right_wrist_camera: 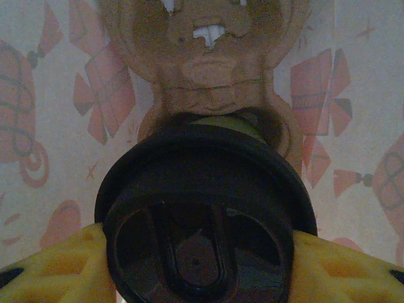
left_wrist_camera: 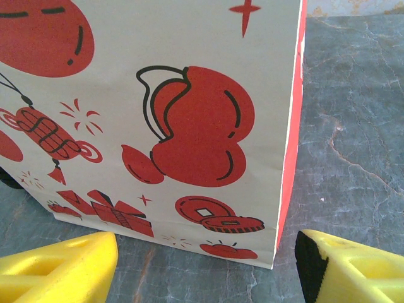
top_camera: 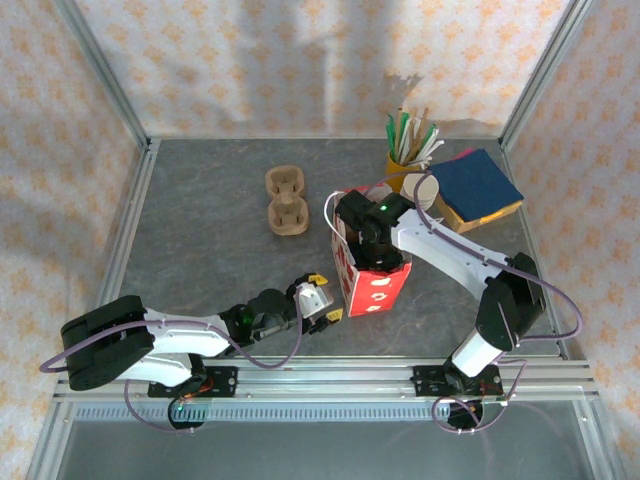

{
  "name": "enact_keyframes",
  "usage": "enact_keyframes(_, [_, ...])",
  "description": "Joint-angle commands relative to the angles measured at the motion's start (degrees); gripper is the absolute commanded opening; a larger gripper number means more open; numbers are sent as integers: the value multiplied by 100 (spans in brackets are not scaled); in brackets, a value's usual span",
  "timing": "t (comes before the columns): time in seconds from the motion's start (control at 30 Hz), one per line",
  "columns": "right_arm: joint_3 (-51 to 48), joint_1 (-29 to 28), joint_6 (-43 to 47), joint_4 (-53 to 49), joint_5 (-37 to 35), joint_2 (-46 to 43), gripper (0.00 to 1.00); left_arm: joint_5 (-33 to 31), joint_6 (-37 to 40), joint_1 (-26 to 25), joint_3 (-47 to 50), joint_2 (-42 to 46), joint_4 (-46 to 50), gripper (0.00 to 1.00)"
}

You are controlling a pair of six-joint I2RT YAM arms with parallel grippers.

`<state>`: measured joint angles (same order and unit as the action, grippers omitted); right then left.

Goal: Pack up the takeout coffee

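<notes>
**Inspector:** Right gripper (right_wrist_camera: 199,268), wrist view: the yellow fingers (right_wrist_camera: 57,271) sit at the bottom corners of the frame. They are pressed to either side of the takeout coffee (right_wrist_camera: 202,214), clamped on it just under the black lid.

**Assistant:** Location of the cup?

**Inspector:** Lower centre of that frame, lid towards the camera, inside the paper bag (right_wrist_camera: 353,126). The bag's walls surround it, with the red print showing through faintly. Beyond the lid, at top centre, is a brown moulded shape (right_wrist_camera: 208,57). I cannot tell what it is.

**Assistant:** What does the overhead view add?

**Inspector:** The outside. The right arm (top_camera: 450,250) reaches in from the lower right, and its wrist sits over the mouth of the bag, which stands upright at centre frame.

**Assistant:** The other hand?

**Inspector:** Left gripper (top_camera: 320,300): lower centre overhead, just left of the bag, jaws apart and holding nothing. Its wrist view gives the detail: yellow fingertips at the two bottom corners. The bag's near corner stands beyond them, untouched, on the grey table (left_wrist_camera: 353,126).

**Assistant:** Surroundings?

**Inspector:** Overhead, a pulp carrier (top_camera: 285,200) lies up and left of the bag, apart from it. A yellow cup of stir sticks (top_camera: 403,165) and a blue stack (top_camera: 478,185) stand at the upper right.
</notes>
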<state>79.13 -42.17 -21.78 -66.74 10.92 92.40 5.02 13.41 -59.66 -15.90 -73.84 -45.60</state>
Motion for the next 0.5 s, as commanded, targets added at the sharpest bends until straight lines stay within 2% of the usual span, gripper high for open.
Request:
enact_keyframes(0.0, [-194,17,33,47,-98,250,32,-106,-11,-55,8,94,31,78])
enact_keyframes(0.13, [-178,18,33,37,-98,244,36,-106,-4,-59,-1,91,43,78])
enact_keyframes(0.3, [-92,16,42,12,-133,235,61,-95,11,-55,-27,81,78,78])
enact_keyframes(0.47, [-56,16,38,-14,-179,208,73,-107,17,-55,-36,72,79,78])
